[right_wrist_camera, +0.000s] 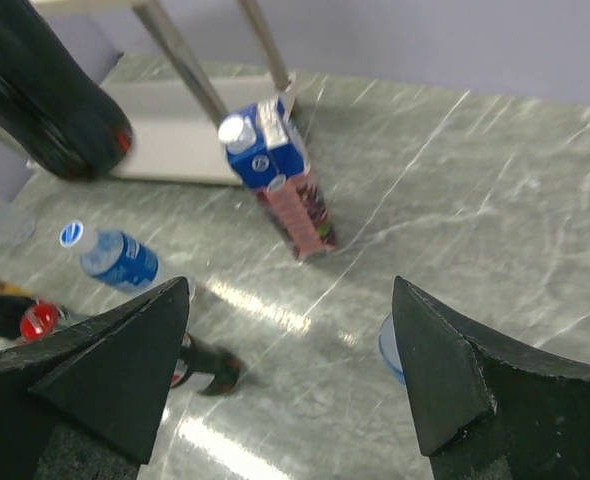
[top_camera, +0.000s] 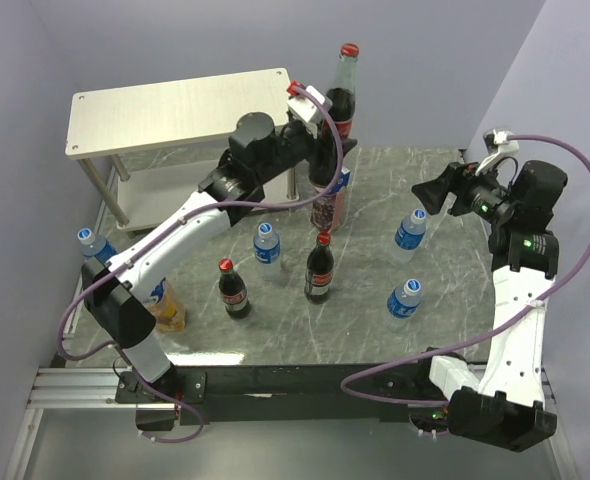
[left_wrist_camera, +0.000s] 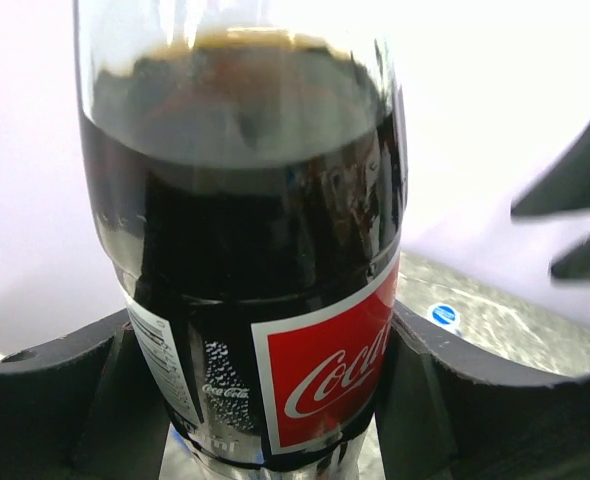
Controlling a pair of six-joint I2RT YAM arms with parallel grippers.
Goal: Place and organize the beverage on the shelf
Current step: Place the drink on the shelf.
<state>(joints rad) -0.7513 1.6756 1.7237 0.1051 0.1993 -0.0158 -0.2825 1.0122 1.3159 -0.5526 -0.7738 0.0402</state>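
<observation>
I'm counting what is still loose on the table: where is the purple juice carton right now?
In the top view the purple juice carton stands on the table just right of the shelf, directly below the cola bottle held by the left gripper.

1. The top external view looks down from above and behind the arm bases at the whole marble table [top_camera: 375, 330], with the shelf [top_camera: 180, 108] at far left.
2. The left wrist view sits very close, facing a cola bottle [left_wrist_camera: 265, 260] that fills its frame.
3. The right wrist view looks down and leftward across the table at the juice carton [right_wrist_camera: 285, 175], which the top external view shares [top_camera: 331, 205].
</observation>
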